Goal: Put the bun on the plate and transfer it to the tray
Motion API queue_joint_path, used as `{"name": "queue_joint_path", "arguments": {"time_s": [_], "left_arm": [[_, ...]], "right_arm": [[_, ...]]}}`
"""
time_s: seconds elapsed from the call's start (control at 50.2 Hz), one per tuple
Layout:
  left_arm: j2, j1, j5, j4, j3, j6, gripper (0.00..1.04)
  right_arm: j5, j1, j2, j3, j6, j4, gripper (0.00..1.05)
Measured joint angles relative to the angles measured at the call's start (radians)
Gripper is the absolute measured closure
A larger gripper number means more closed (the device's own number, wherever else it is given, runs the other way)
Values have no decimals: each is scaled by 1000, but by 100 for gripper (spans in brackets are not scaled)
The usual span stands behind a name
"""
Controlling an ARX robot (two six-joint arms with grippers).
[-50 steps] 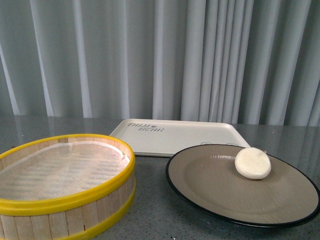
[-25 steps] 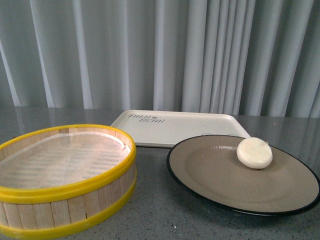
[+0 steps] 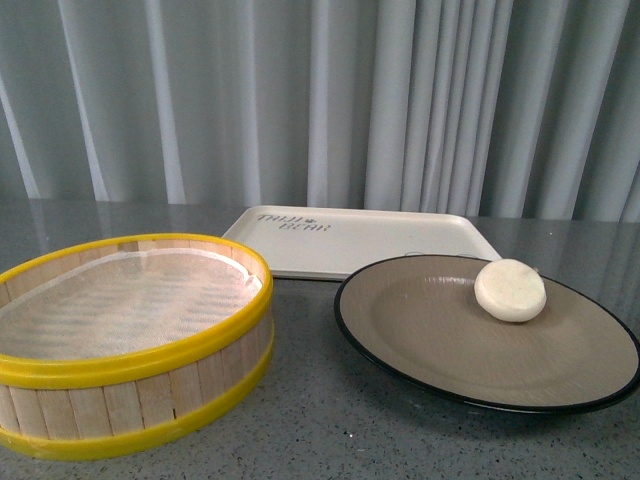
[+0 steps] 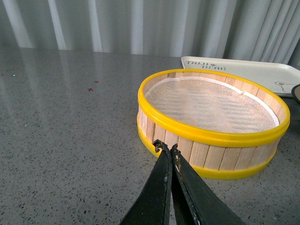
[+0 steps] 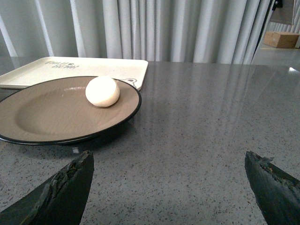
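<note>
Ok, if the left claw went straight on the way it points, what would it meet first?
Probably the side wall of the bamboo steamer basket, just beyond the shut left claw; the gap is hard to judge.

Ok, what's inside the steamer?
Only a white mesh liner shows inside the steamer. Whatever is beneath the liner is covered. The bun sits on the plate instead.

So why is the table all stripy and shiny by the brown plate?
Right wrist view: the grey speckled tabletop mirrors the pale curtains as light streaks beside the round taupe plate. Left wrist view: similar streaks where the table nears the curtains. Front view: that plate looks matte, with hardly any glare.
</note>
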Motion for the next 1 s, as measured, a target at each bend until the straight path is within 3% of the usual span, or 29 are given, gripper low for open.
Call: {"name": "queue_joint_path", "arguments": {"time_s": [0.219,0.338,0.498,0.776,0.995], "left_arm": [[-43,0,0,-43,0,0,101],[-182,0,0,-211,0,1,101],[-214,0,0,-221,0,2,101],[-214,0,0,-221,0,2,49],[-214,0,0,-221,0,2,15]], "right_arm": [[0,0,0,0,0,0,9],[0,0,0,0,0,0,9],[0,0,0,0,0,0,9],[0,0,0,0,0,0,9],[0,0,0,0,0,0,9]]}}
